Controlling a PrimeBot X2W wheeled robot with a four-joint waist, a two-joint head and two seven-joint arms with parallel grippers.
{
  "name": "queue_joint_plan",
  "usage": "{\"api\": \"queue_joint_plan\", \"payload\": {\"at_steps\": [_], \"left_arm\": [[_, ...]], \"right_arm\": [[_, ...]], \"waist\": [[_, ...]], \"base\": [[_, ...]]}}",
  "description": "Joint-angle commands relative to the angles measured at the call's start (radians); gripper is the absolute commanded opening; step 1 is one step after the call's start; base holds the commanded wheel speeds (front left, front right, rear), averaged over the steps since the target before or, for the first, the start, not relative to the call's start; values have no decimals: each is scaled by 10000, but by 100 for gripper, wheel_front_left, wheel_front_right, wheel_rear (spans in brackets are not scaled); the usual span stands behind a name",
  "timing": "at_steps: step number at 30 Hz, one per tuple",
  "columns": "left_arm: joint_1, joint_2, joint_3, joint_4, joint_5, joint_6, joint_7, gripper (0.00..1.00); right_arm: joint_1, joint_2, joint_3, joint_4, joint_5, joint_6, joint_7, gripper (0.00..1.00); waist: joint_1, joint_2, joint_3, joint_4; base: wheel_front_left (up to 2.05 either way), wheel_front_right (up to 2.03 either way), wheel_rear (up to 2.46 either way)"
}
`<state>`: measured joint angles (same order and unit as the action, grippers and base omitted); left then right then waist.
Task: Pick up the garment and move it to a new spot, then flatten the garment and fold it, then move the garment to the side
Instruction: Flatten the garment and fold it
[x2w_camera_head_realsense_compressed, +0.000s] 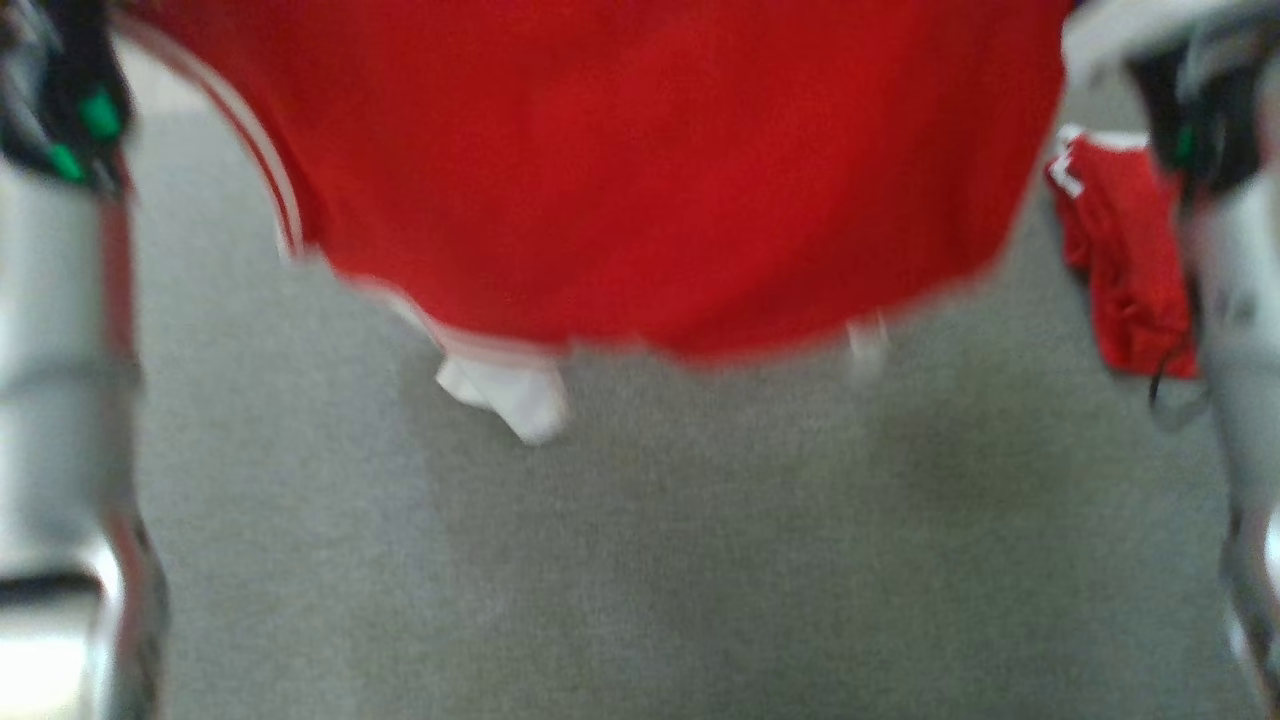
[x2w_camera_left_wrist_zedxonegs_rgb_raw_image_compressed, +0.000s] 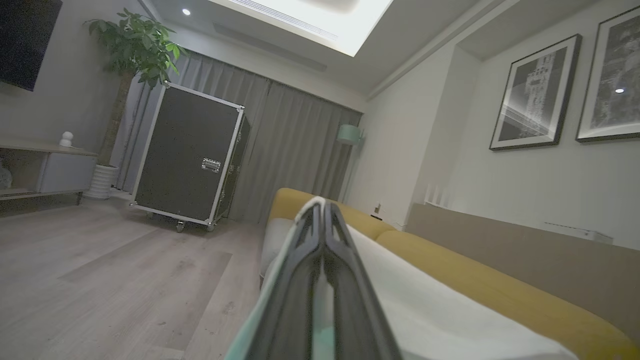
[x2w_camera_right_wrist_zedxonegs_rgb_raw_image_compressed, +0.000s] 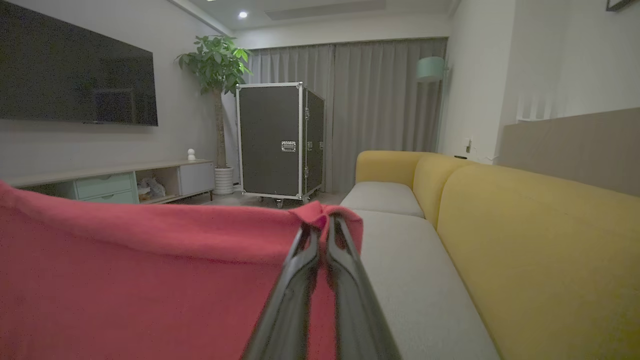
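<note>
Right gripper (x2w_camera_right_wrist_zedxonegs_rgb_raw_image_compressed: 324, 222) jaws were clenched on the garment (x2w_camera_right_wrist_zedxonegs_rgb_raw_image_compressed: 150, 270), top edge pinched at the tips. Left gripper (x2w_camera_left_wrist_zedxonegs_rgb_raw_image_compressed: 321, 207) jaws were pressed together too, but no red cloth showed between them, so I couldn't confirm its hold. Head view was blurred: the garment hung spread in the air above a grey surface (x2w_camera_head_realsense_compressed: 640, 560), sofa (x2w_camera_right_wrist_zedxonegs_rgb_raw_image_compressed: 525, 240) close by. Judged pick-up done, relocation under way. Left: lay down, flatten, fold, move aside.
</note>
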<state>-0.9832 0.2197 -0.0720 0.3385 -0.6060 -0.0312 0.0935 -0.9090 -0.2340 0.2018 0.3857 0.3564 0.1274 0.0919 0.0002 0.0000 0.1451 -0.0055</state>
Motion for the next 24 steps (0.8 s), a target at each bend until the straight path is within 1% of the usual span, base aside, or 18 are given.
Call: {"api": "queue_joint_plan", "payload": {"at_steps": [1,4,8,10,13,15,18,22,24], "left_arm": [[-1089,558,176,116,170,-82,-125,0],[-2693,820,131,1542,562,-138,-683,0],[-4803,984,65,2996,981,-246,-1787,0],[-5539,983,20,3614,1066,-387,-2372,0],[-6138,886,-112,4445,1146,-580,-3006,0],[-6155,713,-310,4904,1139,-752,-3204,0],[-5809,523,-592,5481,1108,-899,-3387,0],[-4621,327,-793,6097,926,-971,-3509,0],[-3857,282,-1039,6217,900,-985,-3530,0]], "right_arm": [[-1114,-23,302,77,-175,33,-225,0],[-2785,102,456,1667,-499,33,-1099,0],[-4686,479,-45,3549,-986,33,-2604,0],[-5251,654,-308,4314,-1241,33,-3128,0],[-5580,806,-541,5084,-1537,33,-3451,0],[-5493,819,-635,5511,-1571,33,-3507,0],[-5123,718,-447,6143,-1556,33,-3528,0],[-4263,618,189,7107,-1249,33,-3475,0],[-3777,575,647,7546,-1055,33,-3203,0]], "waist": [[-2,0,1184,-57],[-2,0,1817,-137],[-2,0,2458,-149],[-2,0,2614,-132],[-2,0,2758,-45],[-2,0,2823,85],[-2,0,2918,314],[-2,0,2708,531],[-2,0,2498,588]], "base": [[0,0,0],[0,0,0],[0,0,0],[0,0,0],[0,0,0],[0,0,0],[0,0,0],[0,0,0],[0,0,0]]}}
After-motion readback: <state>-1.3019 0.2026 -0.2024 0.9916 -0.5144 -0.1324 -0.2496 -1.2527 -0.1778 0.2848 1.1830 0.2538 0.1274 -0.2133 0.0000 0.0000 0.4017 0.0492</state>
